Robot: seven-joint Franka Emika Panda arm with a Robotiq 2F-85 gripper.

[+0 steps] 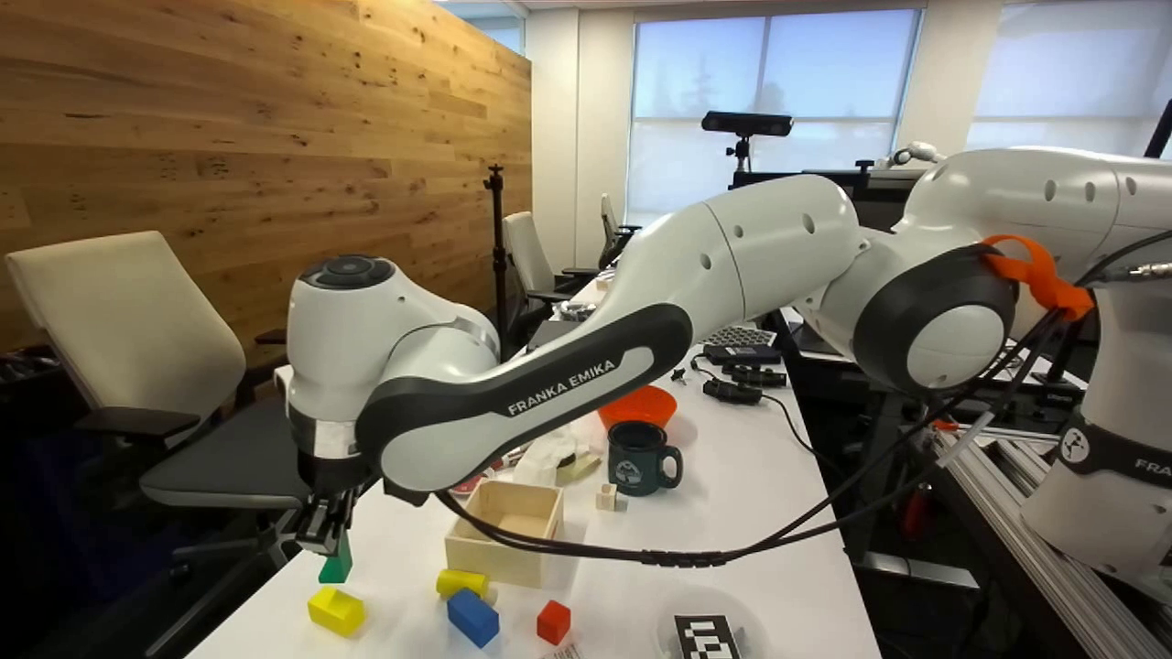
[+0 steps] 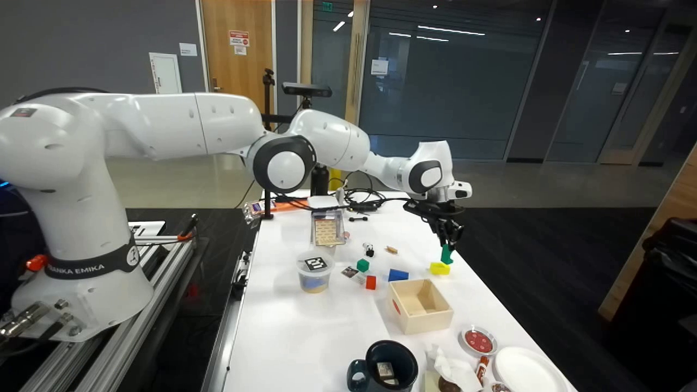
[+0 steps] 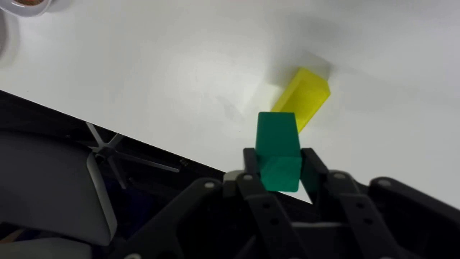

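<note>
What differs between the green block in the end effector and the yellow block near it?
Hold: the green block is clamped in the end effector, while the yellow block rests on the white table.
Pose: the green block is held with its long side upright; the yellow block lies lengthwise along the table.
Shared: both are longish, flat-faced and each a single plain colour.

The green oblong block (image 3: pixel 278 151) and yellow faceted block (image 3: pixel 305 94) are plain; the black square tag (image 1: pixel 706 637) has blocky white markings.

The table (image 2: pixel 305 337) bears a wooden box (image 2: pixel 430 323), mug (image 1: pixel 638 462) and red block (image 2: pixel 371 282).
</note>
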